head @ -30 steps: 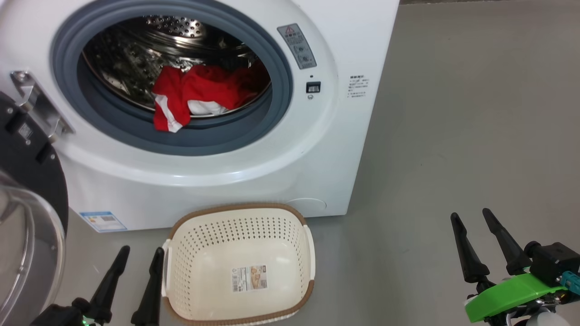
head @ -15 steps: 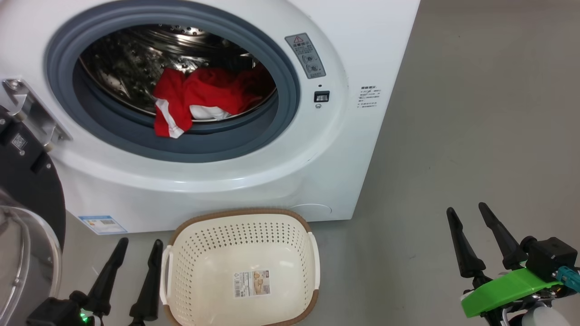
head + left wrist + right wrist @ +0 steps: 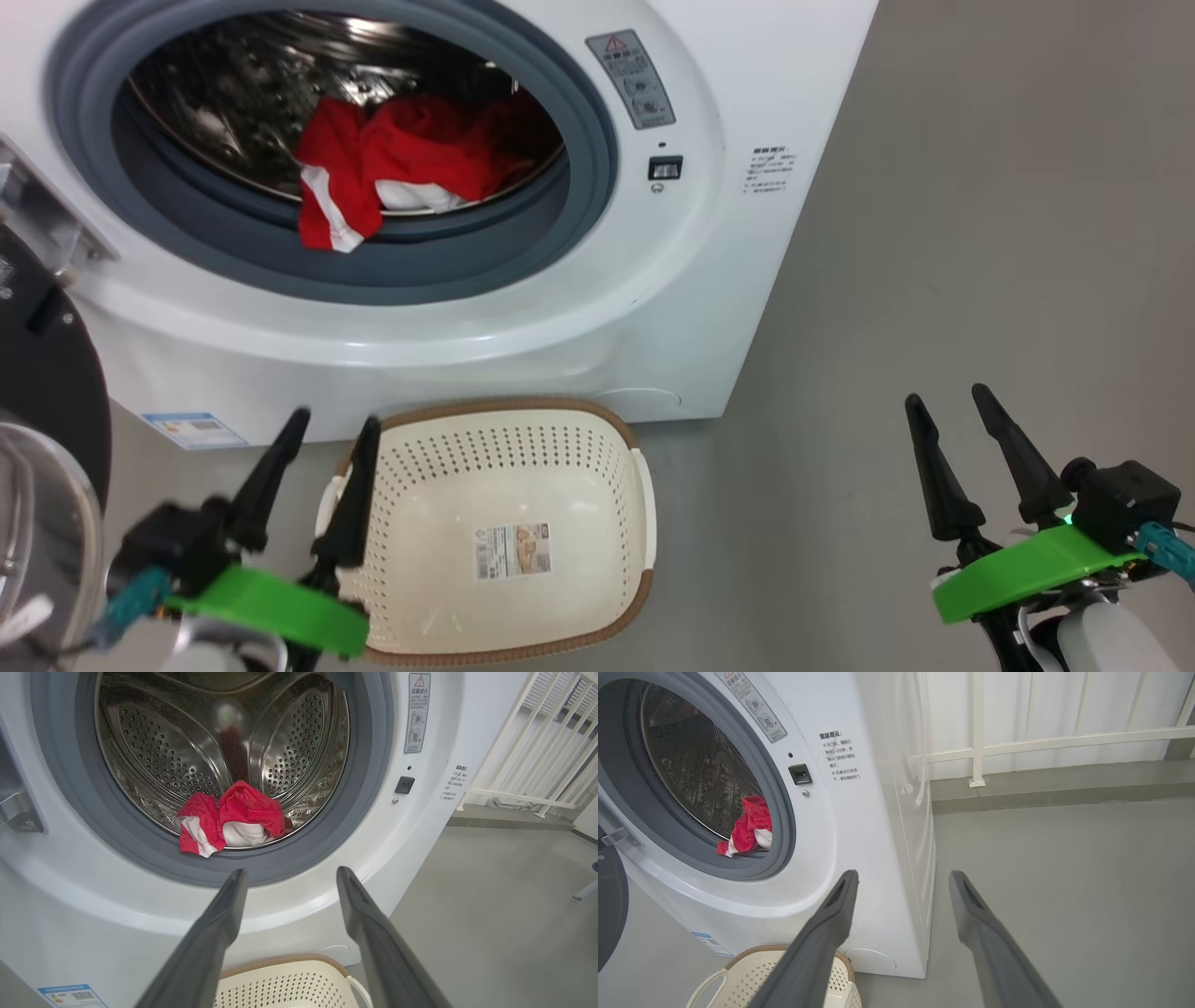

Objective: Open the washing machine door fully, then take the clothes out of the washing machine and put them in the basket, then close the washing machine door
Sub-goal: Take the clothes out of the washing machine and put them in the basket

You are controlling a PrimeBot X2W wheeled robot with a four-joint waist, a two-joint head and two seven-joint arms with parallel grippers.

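The washing machine (image 3: 653,308) takes up the upper left of the head view, its drum open. The washing machine door (image 3: 47,392) hangs swung wide at the left edge. The basket (image 3: 523,457) sits on the floor at bottom centre, just in front of the machine. The clothes (image 3: 392,154) lie at the drum's mouth, top left, with 1 red corner drooping over the grey gasket. The left gripper (image 3: 336,420), lower left, overlaps the basket's left rim. The right gripper (image 3: 946,397), lower right, is over the floor. Each has its 2 fingers spread, holding nothing.

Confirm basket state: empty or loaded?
Empty. The basket shows its bare bottom and paper label, nothing on them. The red clothes lie in the washing machine drum, one end over the grey gasket.
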